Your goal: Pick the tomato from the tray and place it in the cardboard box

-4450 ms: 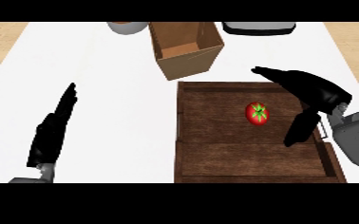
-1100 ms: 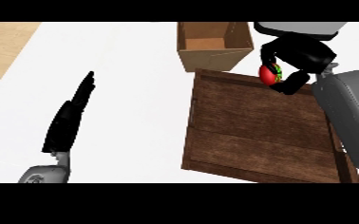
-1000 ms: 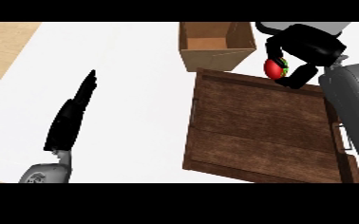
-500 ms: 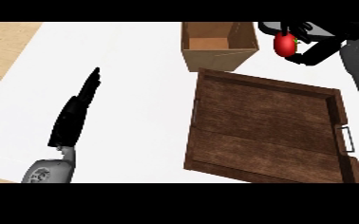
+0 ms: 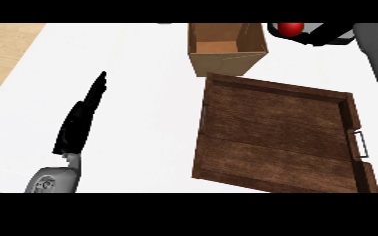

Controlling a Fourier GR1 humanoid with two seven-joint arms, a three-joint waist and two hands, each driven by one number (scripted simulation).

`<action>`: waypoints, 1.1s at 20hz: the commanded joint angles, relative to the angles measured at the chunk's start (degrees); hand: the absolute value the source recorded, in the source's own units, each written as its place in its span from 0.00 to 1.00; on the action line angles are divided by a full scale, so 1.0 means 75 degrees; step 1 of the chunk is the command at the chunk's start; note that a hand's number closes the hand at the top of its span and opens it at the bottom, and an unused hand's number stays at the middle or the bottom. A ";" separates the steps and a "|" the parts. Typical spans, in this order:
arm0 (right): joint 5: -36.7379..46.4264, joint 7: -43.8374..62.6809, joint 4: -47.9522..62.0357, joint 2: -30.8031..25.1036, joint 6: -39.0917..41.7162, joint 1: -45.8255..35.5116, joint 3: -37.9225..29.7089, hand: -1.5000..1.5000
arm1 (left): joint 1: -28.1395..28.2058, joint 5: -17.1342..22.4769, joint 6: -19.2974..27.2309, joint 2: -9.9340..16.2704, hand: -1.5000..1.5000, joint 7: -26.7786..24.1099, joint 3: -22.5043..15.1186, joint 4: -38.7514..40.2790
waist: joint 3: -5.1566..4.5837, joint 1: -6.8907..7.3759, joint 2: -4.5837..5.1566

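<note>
The right hand curls round the tomato at the far right, lifted off the tray and just right of the cardboard box, probably so it can cross the box's wall and go in. The left hand rests with straight fingers on the white bench, well apart to the left; only the box's right wall stands between tomato and opening.
</note>
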 commanded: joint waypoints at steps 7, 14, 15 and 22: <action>-0.0415 -0.0741 0.1116 0.0588 0.1570 -0.1525 0.0577 1.00 | -0.0046 0.0056 0.0040 0.0149 0.50 0.0088 0.0291 0.0124 | -0.0029 -0.0297 -0.0148; -0.0179 -0.0642 0.1777 0.1302 0.1228 -0.1951 0.1168 1.00 | 0.0393 -0.0035 0.0132 0.0031 0.50 -0.0183 0.0175 0.0037 | -0.0032 -0.0373 -0.0150; -0.0041 -0.0453 0.1820 0.1852 0.0787 -0.1844 0.1367 1.00 | 0.0074 0.0082 0.0009 0.0147 0.50 0.0072 0.0307 0.0061 | -0.0032 -0.0424 -0.0152; 0.0445 -0.0262 0.2667 0.2498 0.0133 -0.2025 0.1863 1.00 | 0.0518 0.0070 0.0085 0.0059 0.50 -0.0279 0.0292 -0.0027 | -0.0037 -0.0435 -0.0145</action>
